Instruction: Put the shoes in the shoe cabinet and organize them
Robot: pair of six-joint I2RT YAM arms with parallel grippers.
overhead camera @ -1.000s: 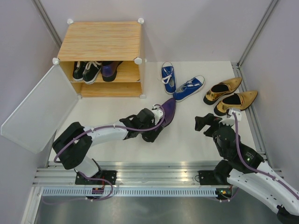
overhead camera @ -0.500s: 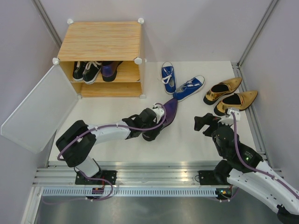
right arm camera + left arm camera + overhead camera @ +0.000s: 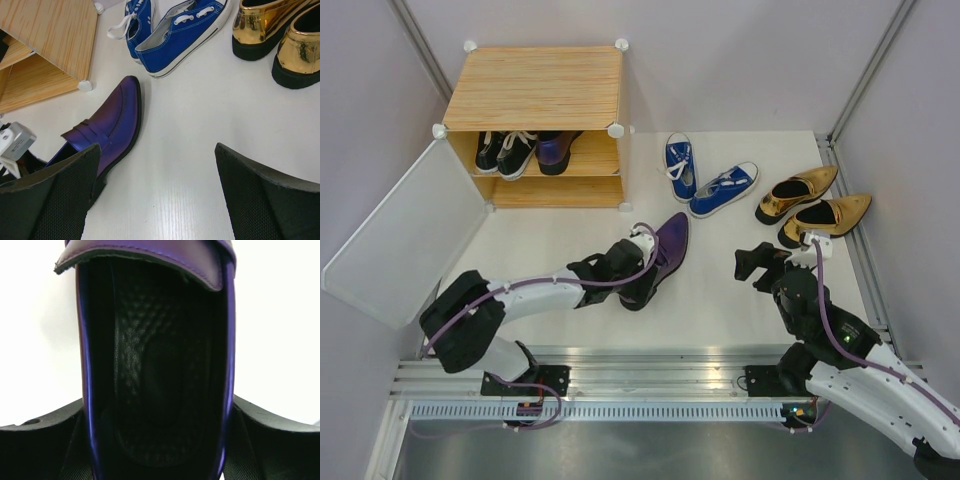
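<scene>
One purple shoe (image 3: 667,243) lies on the white table in front of the shoe cabinet (image 3: 535,85). My left gripper (image 3: 640,268) grips its heel end; in the left wrist view the dark shoe opening (image 3: 150,365) fills the space between the two fingers (image 3: 45,440), which press its sides. The other purple shoe (image 3: 556,150) and the black sneakers (image 3: 506,151) stand on the cabinet's upper shelf. Blue sneakers (image 3: 705,180) and gold heels (image 3: 812,205) lie to the right. My right gripper (image 3: 756,265) hovers open over bare table, right of the purple shoe (image 3: 112,120).
The cabinet's white door (image 3: 405,235) hangs open to the left, reaching toward the left arm's base. The lower shelf (image 3: 555,192) holds nothing. Grey walls close in the table at the left, back and right. The blue sneakers (image 3: 175,35) and gold heels (image 3: 270,25) lie ahead of the right gripper.
The left gripper's jaws have narrowed onto the purple shoe's heel, and shoe and gripper have shifted a little left and back toward the arm. The right arm has barely moved.
</scene>
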